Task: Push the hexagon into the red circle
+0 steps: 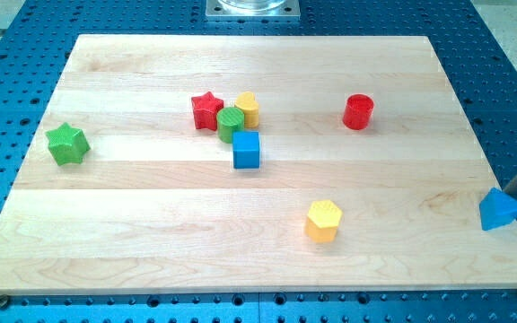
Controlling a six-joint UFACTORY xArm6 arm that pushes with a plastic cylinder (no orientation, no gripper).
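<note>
A yellow hexagon lies at the view's lower middle of the wooden board. The red circle stands above it and slightly to the right, well apart from it. My dark rod comes in from the view's right edge, and my tip sits right against the top of a blue triangle at the board's right edge. My tip is far to the right of the hexagon and below and to the right of the red circle.
A tight cluster sits left of centre: a red star, a second yellow block of unclear shape, a green circle and a blue cube. A green star lies at the left edge.
</note>
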